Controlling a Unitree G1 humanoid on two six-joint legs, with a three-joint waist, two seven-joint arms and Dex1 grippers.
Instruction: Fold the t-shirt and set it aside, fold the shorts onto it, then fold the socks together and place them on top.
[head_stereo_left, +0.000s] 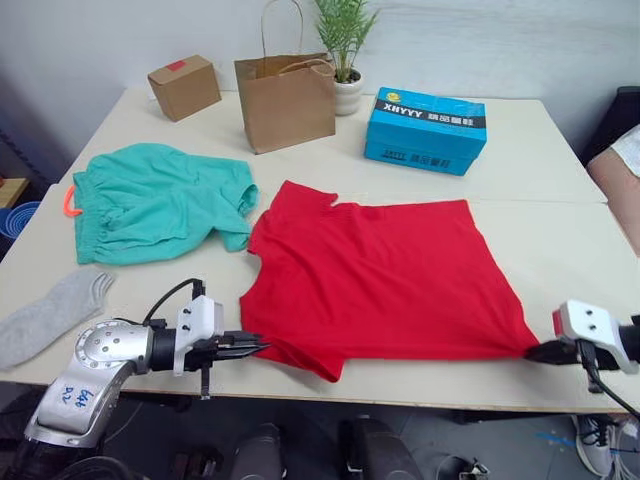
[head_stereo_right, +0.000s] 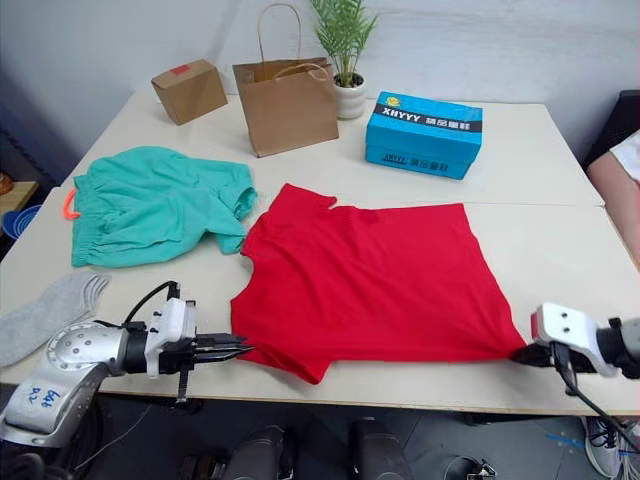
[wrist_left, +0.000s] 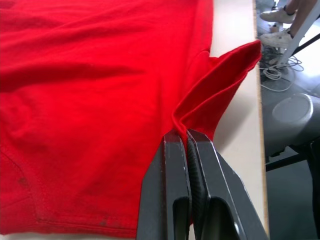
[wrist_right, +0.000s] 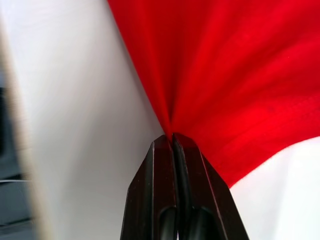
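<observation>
Lying flat on the counter (head_stereo_left: 560, 150), the t-shirt (head_stereo_left: 385, 275) is pinched by the closed left end effector (head_stereo_left: 258, 346) and closed right end effector (head_stereo_left: 530, 352).

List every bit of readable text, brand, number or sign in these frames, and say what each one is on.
"XHYYY": white capitals on the dark band of the blue box at the far side of the table.
White characters right of "XHYYY" on that band: too small to read.
Small print on the blue box's front face: too blurred to read.
Blue handwritten marks on the left arm's metal housing: not legible.
Red label on the small cardboard box: no readable text.
</observation>
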